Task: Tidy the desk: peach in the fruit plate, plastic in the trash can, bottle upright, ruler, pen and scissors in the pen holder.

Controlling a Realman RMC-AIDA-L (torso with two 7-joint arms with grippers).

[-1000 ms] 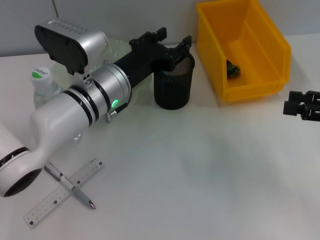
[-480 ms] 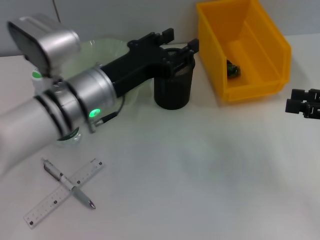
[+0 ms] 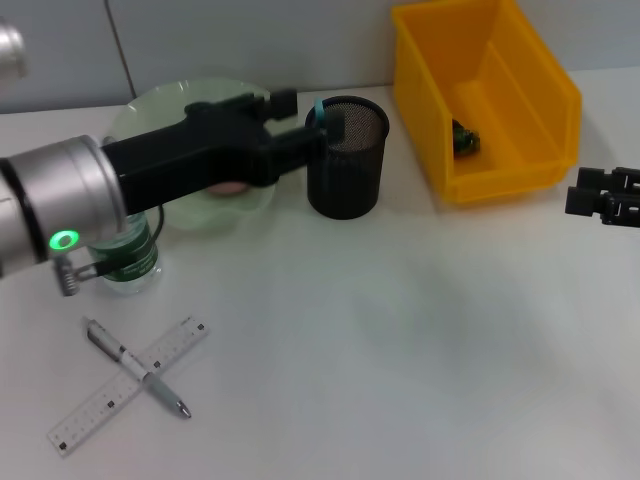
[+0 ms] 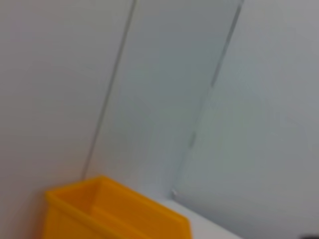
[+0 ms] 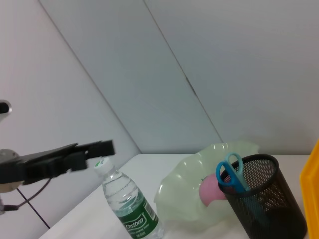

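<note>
Ruler [image 3: 128, 385]: one, lay flat near the desk's front left corner, crossed by the pen.
Pen [image 3: 138, 368]: one, rested across the ruler, touching it.
Bottle [image 3: 128, 262]: one, stood upright near the left edge, partly behind the left arm.
Left gripper [image 3: 310, 123]: hung over the fruit plate's right rim, just beside the pen holder; fingers apart, holding nothing.
Fruit plate [image 3: 150, 105]: one, pale green, toward the rear left.
Peach [image 5: 213, 188]: one, pink, sat in the fruit plate.
Pen holder [image 3: 347, 170]: one, black mesh, rear centre.
Scissors [image 5: 232, 174]: one pair, blue handles poking above the pen holder's rim.
Trash can [image 3: 500, 110]: one, yellow, rear right, with a small dark item inside.
Right gripper [image 3: 602, 198]: hovered at the right edge; cannot tell whether apart or together.
Desk [image 3: 400, 360]: white.
Wall [image 4: 164, 94]: grey panels.
</note>
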